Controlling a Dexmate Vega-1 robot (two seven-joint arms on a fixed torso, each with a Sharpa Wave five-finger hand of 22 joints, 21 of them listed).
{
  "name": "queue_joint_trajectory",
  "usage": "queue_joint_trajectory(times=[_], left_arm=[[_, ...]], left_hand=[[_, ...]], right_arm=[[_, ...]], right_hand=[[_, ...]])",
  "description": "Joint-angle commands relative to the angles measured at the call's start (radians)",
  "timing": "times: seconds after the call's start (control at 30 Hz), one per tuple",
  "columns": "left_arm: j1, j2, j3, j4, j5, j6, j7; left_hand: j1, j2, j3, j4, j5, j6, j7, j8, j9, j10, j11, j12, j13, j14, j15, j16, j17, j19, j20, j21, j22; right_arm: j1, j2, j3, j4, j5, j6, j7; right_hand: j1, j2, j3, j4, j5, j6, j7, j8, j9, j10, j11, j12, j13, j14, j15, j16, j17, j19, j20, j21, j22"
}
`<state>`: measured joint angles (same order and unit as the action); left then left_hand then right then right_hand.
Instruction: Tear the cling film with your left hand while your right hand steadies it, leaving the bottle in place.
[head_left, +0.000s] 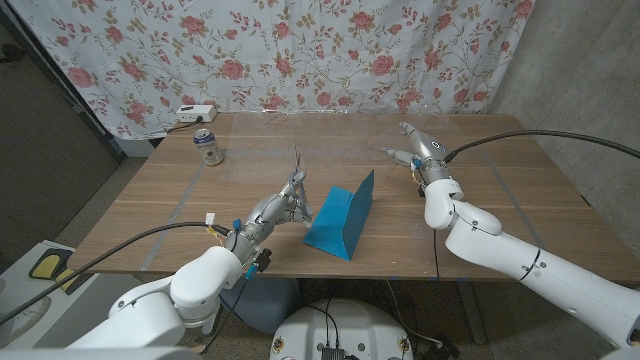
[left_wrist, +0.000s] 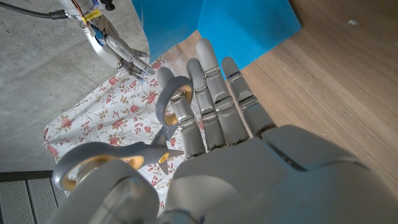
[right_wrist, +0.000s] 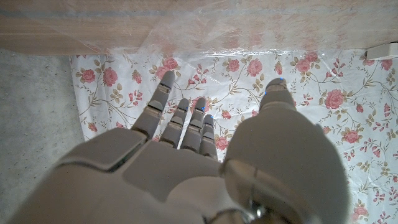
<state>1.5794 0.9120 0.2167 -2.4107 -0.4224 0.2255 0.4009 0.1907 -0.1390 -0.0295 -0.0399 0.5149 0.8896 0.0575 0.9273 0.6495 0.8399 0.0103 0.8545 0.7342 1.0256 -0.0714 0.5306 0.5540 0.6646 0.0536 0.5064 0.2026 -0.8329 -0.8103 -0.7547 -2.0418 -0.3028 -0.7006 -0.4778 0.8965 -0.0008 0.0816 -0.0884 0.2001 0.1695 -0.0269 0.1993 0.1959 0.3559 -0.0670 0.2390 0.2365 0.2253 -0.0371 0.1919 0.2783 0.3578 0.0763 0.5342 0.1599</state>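
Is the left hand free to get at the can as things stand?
Probably within reach: only bare table lies between the left hand and the can. But that hand holds scissors, so grasping looks unlikely.

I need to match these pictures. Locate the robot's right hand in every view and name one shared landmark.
Head view: right hand over the table's far right part, fingers stretched out.
Left wrist view: small, mostly against the grey wall, beyond the scissors that the left hand holds.
Right wrist view: close up from behind, fingers toward the curtain.
Shared landmark: the floral curtain.
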Motion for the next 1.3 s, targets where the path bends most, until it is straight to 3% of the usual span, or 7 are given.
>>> queue_joint_trajectory(times=[0.03,0.17,0.3,0.57,0.8,1.07,1.3], left_arm=[[0.008,-0.001,-0.006,-0.002,-0.001,-0.003,-0.007],[0.011,0.001,-0.009,-0.005,-0.006,-0.001,-0.011],[0.012,0.003,-0.01,-0.009,-0.006,0.004,-0.011],[0.011,0.004,-0.009,-0.011,-0.009,0.011,-0.014],[-0.001,0.007,-0.003,-0.011,-0.009,0.017,-0.019],[-0.009,0.007,0.001,-0.013,-0.011,0.022,-0.019],[-0.009,0.004,0.001,-0.014,-0.012,0.029,-0.01]], left_hand=[[-0.014,-0.026,-0.318,0.144,0.007,0.007,0.104,-0.008,0.005,0.033,-0.023,0.005,0.001,0.002,0.001,0.005,0.005,0.011,-0.001,-0.003,0.003],[-0.013,-0.025,-0.317,0.144,0.008,0.006,0.102,-0.007,0.01,0.033,-0.024,0.007,0.004,0.003,-0.001,0.005,0.004,0.012,-0.001,-0.004,0.003],[-0.012,-0.024,-0.317,0.144,0.009,0.009,0.105,-0.01,0.007,0.033,-0.025,0.007,0.004,0.003,0.001,0.005,0.003,0.012,-0.001,-0.005,0.003],[-0.011,-0.024,-0.317,0.143,0.011,0.007,0.1,-0.011,0.014,0.036,-0.025,0.006,-0.001,0.005,-0.001,0.006,0.002,0.014,-0.001,-0.007,0.003],[-0.009,-0.023,-0.317,0.143,0.013,0.011,0.101,-0.017,0.008,0.037,-0.026,0.007,0.001,0.006,-0.002,0.007,0.002,0.016,-0.002,-0.008,0.004],[-0.006,-0.021,-0.317,0.143,0.015,0.017,0.095,-0.017,0.012,0.037,-0.026,0.008,0.002,0.007,0.0,0.008,0.001,0.017,-0.001,-0.01,0.004],[-0.004,-0.021,-0.316,0.142,0.016,0.016,0.094,-0.019,0.015,0.037,-0.026,0.007,0.001,0.006,0.001,0.009,0.002,0.017,-0.001,-0.012,0.004]], right_arm=[[0.074,0.001,-0.094,0.038,-0.075,-0.061,0.034],[0.112,0.001,-0.141,0.049,-0.113,-0.096,0.069],[0.137,-0.005,-0.169,0.057,-0.125,-0.104,0.101],[0.175,-0.021,-0.216,0.06,-0.15,-0.123,0.155],[0.198,-0.025,-0.254,0.073,-0.174,-0.118,0.178],[0.238,-0.018,-0.316,0.105,-0.237,-0.131,0.2],[0.285,-0.008,-0.376,0.138,-0.291,-0.144,0.246]], right_hand=[[0.018,0.008,0.004,-0.013,0.006,0.002,-0.01,0.0,0.002,-0.012,-0.002,-0.006,0.0,-0.013,-0.051,-0.002,-0.003,-0.004,-0.007,-0.012,0.002],[0.049,0.02,0.018,-0.03,0.008,0.003,-0.017,0.001,0.003,-0.043,0.023,-0.019,-0.003,-0.036,-0.046,-0.002,-0.011,-0.012,-0.013,-0.035,0.002],[0.11,0.048,0.05,-0.058,0.004,-0.002,-0.033,0.0,0.003,-0.072,0.016,-0.03,-0.006,-0.068,-0.046,-0.002,-0.022,-0.021,-0.021,-0.065,0.003],[0.192,0.064,0.088,-0.085,-0.005,-0.007,-0.055,0.0,0.003,-0.119,0.016,-0.042,-0.011,-0.113,-0.03,-0.002,-0.037,-0.04,-0.024,-0.11,0.003],[0.214,0.06,0.096,-0.085,-0.01,-0.003,-0.074,0.002,0.003,-0.14,0.006,-0.045,-0.013,-0.143,-0.034,-0.005,-0.044,-0.057,-0.024,-0.134,0.003],[0.293,0.076,0.134,-0.092,-0.008,0.024,-0.102,0.011,0.003,-0.158,-0.02,-0.042,-0.017,-0.174,-0.059,0.001,-0.053,-0.065,-0.047,-0.17,0.004],[0.322,0.075,0.146,-0.091,-0.009,0.022,-0.103,0.007,0.003,-0.181,-0.021,-0.047,-0.019,-0.198,-0.055,-0.002,-0.057,-0.088,-0.064,-0.195,0.004]])
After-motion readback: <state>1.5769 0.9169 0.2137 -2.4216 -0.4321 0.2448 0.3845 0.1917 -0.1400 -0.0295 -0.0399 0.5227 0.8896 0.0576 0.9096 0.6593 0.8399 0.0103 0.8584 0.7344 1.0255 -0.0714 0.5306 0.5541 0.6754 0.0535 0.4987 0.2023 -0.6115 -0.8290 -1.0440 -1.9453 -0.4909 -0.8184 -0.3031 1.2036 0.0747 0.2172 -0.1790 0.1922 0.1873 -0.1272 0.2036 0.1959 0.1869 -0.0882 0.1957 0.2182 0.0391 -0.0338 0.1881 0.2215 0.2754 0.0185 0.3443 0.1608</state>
